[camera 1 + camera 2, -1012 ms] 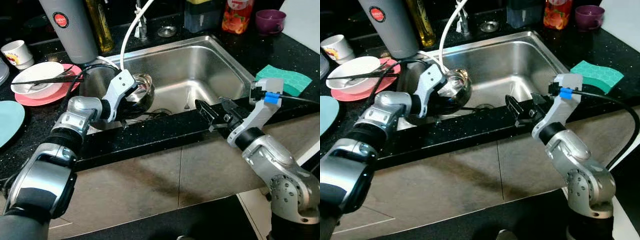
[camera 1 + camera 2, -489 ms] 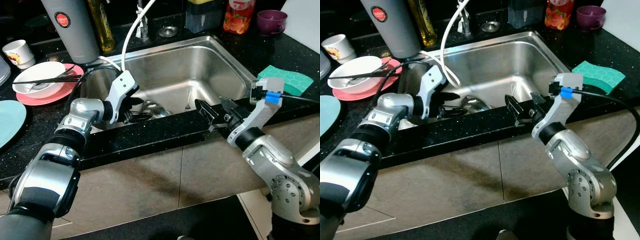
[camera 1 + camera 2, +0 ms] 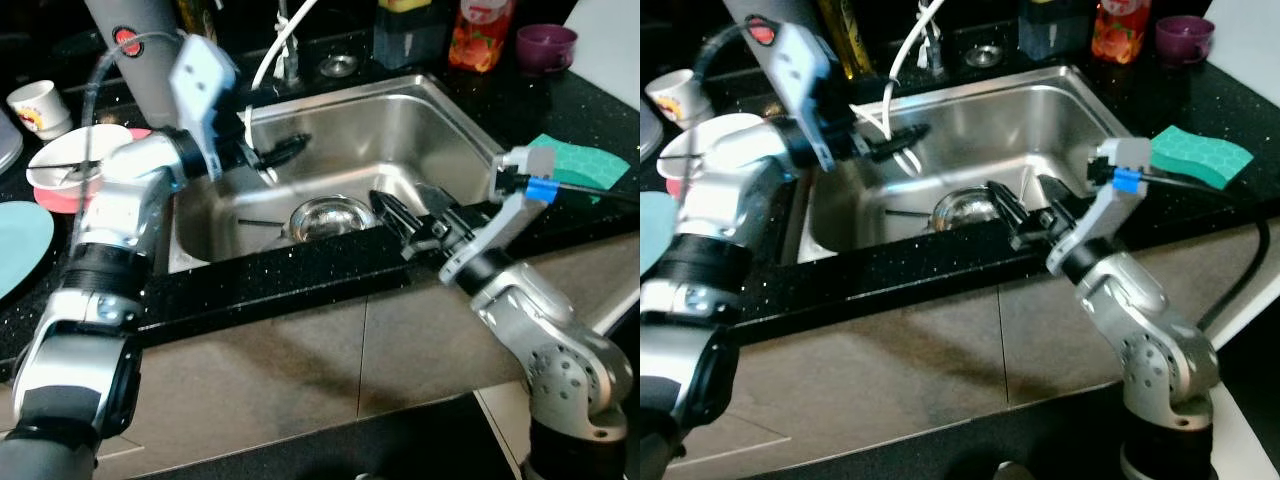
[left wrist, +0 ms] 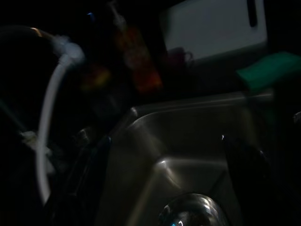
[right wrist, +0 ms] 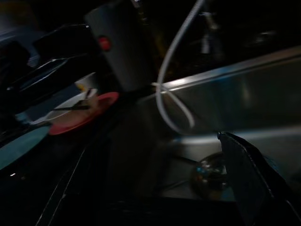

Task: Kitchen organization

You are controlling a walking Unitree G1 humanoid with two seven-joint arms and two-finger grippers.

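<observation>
Change since 1 s ago: the left pincer [image 3: 285,148], then low at the sink's near-left corner against the steel bowl [image 3: 325,214], is now raised over the sink's left rim, fingers spread apart and holding nothing. The steel bowl, then tilted at that pincer, now sits on the sink [image 3: 440,120] floor near the front wall, mouth up. The right pincer [image 3: 415,215] is still at the front ledge, just right of the bowl, fingers spread apart, empty.

Fixed items, black table [image 3: 250,275]:
- white bowl [image 3: 70,160] with chopsticks, on a pink plate [image 3: 685,180], left of sink
- teal plate [image 3: 20,245], far left
- small cup [image 3: 35,105]
- grey flask [image 3: 140,50] with red badge
- white hose [image 3: 270,60] dropping into the sink
- green sponge [image 3: 1200,155], right of sink
- purple cup [image 3: 545,45] and orange bottle [image 3: 478,35], behind sink

View differences: the left wrist view, very dark, adds a white board [image 4: 211,28] behind the sponge. The right wrist view adds the bowl's far side, with the pink plate and flask beyond.
</observation>
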